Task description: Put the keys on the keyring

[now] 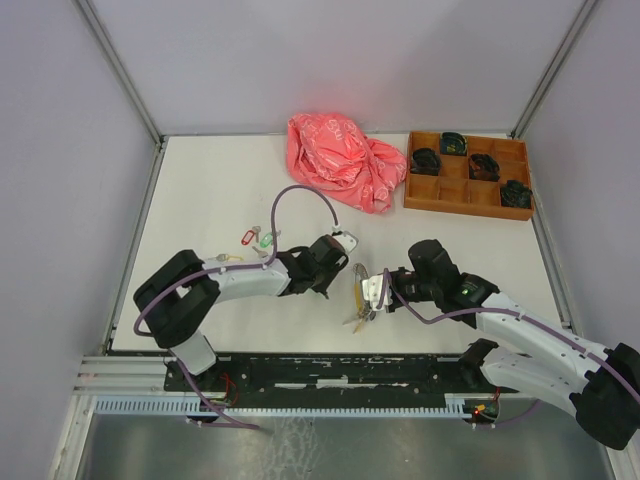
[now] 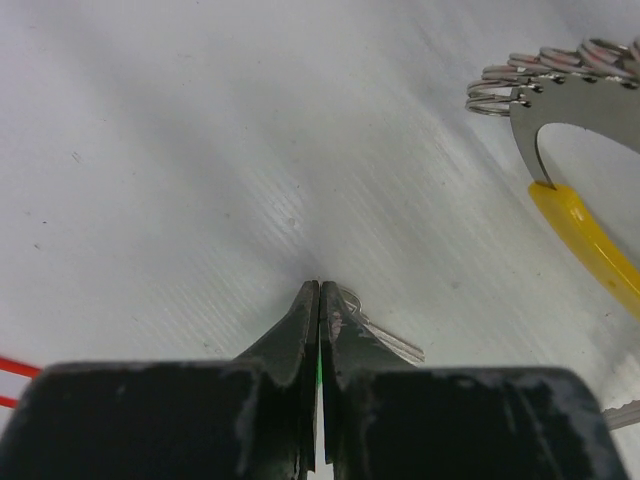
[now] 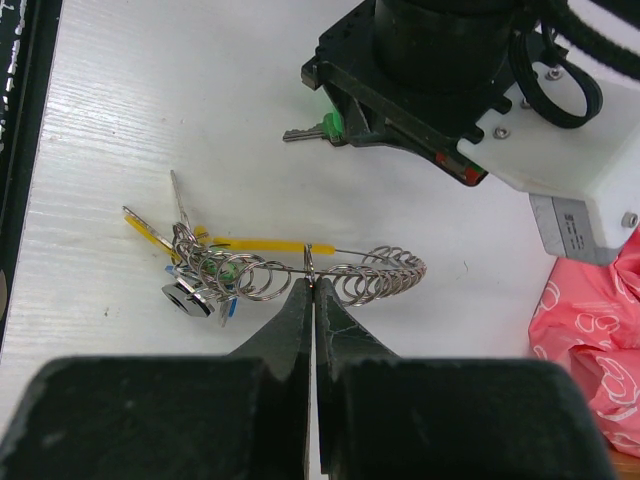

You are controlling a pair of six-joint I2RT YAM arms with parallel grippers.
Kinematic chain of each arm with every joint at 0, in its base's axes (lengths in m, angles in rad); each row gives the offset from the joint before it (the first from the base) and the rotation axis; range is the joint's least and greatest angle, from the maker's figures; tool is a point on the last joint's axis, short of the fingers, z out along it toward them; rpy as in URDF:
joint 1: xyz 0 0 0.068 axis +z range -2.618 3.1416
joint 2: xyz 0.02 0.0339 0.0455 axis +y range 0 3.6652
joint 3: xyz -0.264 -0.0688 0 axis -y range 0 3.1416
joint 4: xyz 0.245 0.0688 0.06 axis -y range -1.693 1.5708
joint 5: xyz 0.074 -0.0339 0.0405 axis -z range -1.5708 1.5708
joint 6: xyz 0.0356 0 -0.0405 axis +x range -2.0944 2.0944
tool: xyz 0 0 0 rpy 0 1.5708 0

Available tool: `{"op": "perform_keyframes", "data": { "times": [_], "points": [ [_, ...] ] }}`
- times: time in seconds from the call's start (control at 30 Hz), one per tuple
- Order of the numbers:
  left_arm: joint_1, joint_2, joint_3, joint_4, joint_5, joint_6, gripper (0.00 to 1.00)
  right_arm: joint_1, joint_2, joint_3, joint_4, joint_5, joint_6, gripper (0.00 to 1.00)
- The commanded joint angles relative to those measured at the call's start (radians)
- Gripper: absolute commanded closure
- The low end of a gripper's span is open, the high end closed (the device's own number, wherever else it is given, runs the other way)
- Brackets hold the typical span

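The keyring (image 3: 385, 272), a loop of silvery coil rings with a yellow band (image 3: 255, 244), is held up by my right gripper (image 3: 313, 282), which is shut on one of its small rings. Several keys (image 3: 190, 275) hang bunched at its left end. In the top view the keyring (image 1: 358, 298) hangs between the arms by the right gripper (image 1: 372, 292). My left gripper (image 2: 319, 285) is shut on a green-tagged key; its silver blade (image 2: 388, 340) sticks out to the right. The keyring (image 2: 560, 85) is up to its right. Red (image 1: 248, 237), green (image 1: 266, 240) and yellow (image 1: 228, 258) tagged keys lie on the table.
A crumpled pink plastic bag (image 1: 345, 160) lies at the back centre. A brown compartment tray (image 1: 468, 190) with small black bundles stands at the back right. The left gripper's body (image 3: 420, 70) is close behind the keyring in the right wrist view.
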Motion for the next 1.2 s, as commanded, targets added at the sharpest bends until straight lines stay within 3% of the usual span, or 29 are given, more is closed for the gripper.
{"op": "perform_keyframes", "data": {
  "times": [0.0, 0.33, 0.5, 0.83, 1.17],
  "points": [
    [0.023, -0.087, -0.061, 0.123, 0.038, 0.039, 0.97, -0.001, -0.028, 0.023, 0.027, -0.017, 0.007, 0.99],
    [0.043, -0.307, -0.286, 0.421, 0.098, 0.135, 0.97, -0.001, -0.023, 0.03, 0.035, 0.004, 0.034, 0.99],
    [0.045, -0.411, -0.445, 0.693, 0.156, 0.203, 0.97, -0.001, -0.016, 0.029, 0.049, 0.015, 0.039, 0.99],
    [0.044, -0.452, -0.609, 1.034, 0.277, 0.386, 0.97, -0.004, 0.001, 0.022, 0.103, 0.041, 0.069, 0.99],
    [0.045, -0.477, -0.668, 1.157, 0.541, 0.485, 0.97, -0.004, 0.009, 0.031, 0.129, 0.012, 0.079, 0.99]
  ]
}}
